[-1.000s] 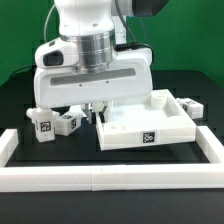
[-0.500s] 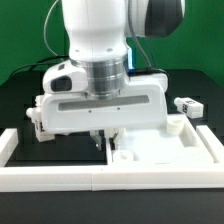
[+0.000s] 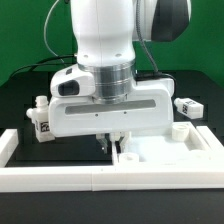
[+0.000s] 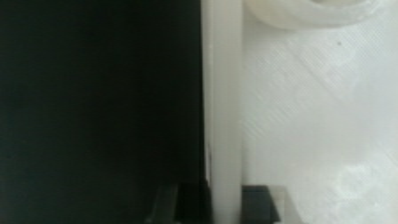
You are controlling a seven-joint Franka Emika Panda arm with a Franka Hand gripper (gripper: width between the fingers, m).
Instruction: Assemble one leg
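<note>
My gripper [image 3: 113,142] is shut on the side wall of the large white tray-like part [image 3: 165,152], which lies against the front of the white frame. In the wrist view the two dark fingertips [image 4: 260,205] stand on either side of that thin white wall, with my gripper [image 4: 222,205] around it and the tray's floor [image 4: 320,120] beside it. One leg [image 3: 40,117], a small white block with tags, stands on the black table at the exterior view's left, half hidden by the hand. Another leg [image 3: 187,105] lies at the exterior view's right.
A low white frame [image 3: 60,178] runs along the front of the table and up both sides. A round corner post [image 3: 177,130] stands in the tray, and it also shows in the wrist view [image 4: 302,15]. The arm's wide hand hides the middle of the table.
The arm has come forward and lower, lowering the tray-like part toward the front frame and a little to the exterior view's right. One of the legs on the left is now hidden.
</note>
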